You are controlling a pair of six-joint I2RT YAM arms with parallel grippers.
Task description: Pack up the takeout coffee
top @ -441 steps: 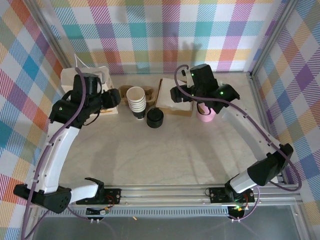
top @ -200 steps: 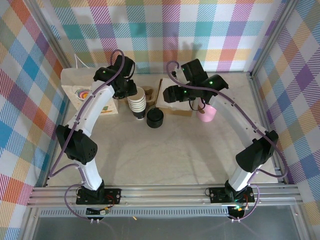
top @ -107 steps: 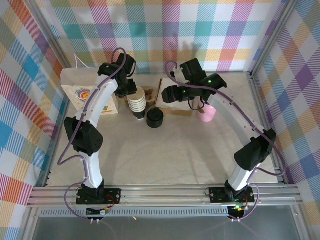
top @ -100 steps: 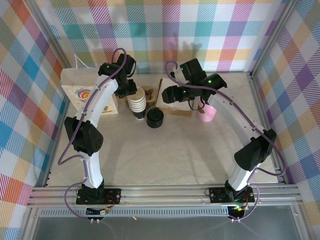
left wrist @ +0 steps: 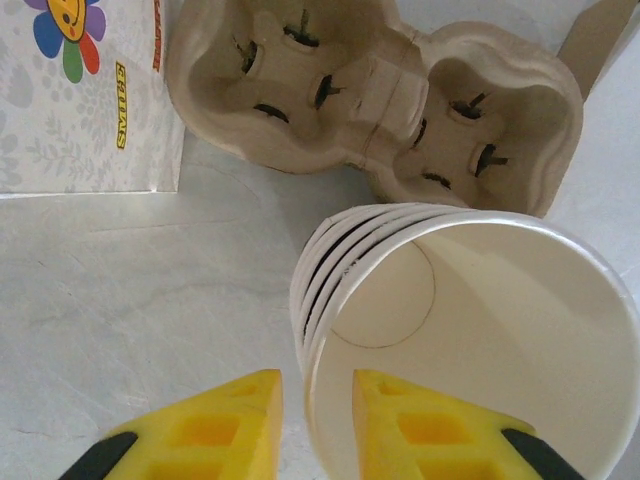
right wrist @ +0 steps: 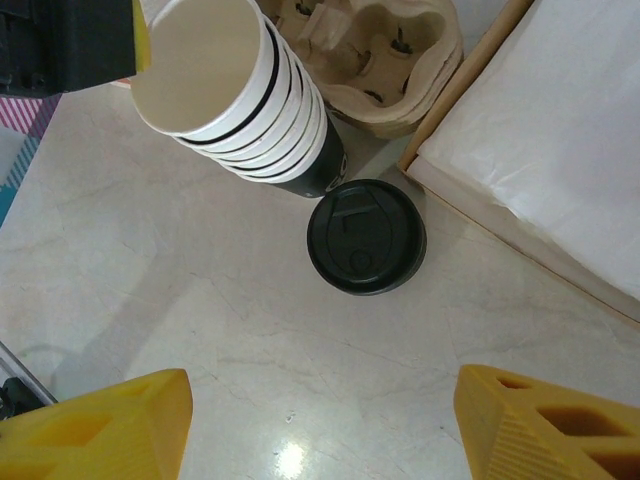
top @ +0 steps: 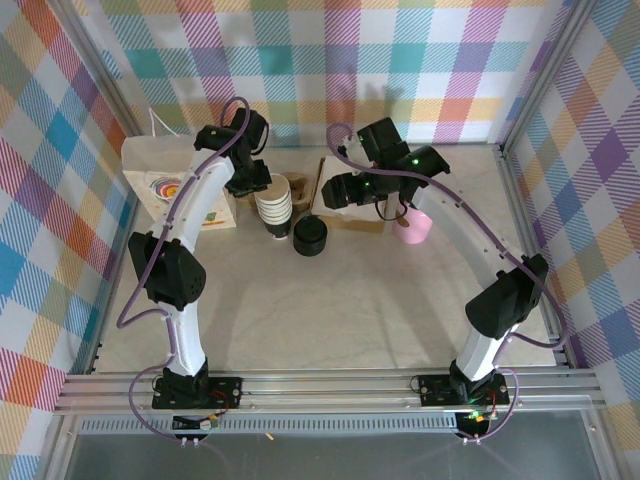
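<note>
At the far left I see the white paper bag [top: 160, 180] lying flat on the table [top: 330, 320], its flower print facing up in the left wrist view [left wrist: 70, 90]. Just right of it, my left gripper [top: 250, 178] hangs over the stack of cups [top: 272, 200]. Its yellow fingers [left wrist: 215, 435] stand a narrow gap apart, with the top cup's rim between them, one finger outside the wall and one inside. I cannot tell whether they are actually pinching it. Behind the stack [left wrist: 450, 340] sits the pulp cup carrier [left wrist: 370, 100], just beside the bag. The takeout coffee [top: 310, 235] stands upright on the table, lid on, just beside the foot of the stack and free of both claws. From the right wrist I look straight down on its black lid [right wrist: 366, 236]. My right gripper [right wrist: 320, 430] hovers above it with the jaws spread wide and holds nothing. Right of the coffee lies a shallow cardboard box [right wrist: 540, 140] lined with white paper, and farther right the pink cup [top: 412, 228].
</note>
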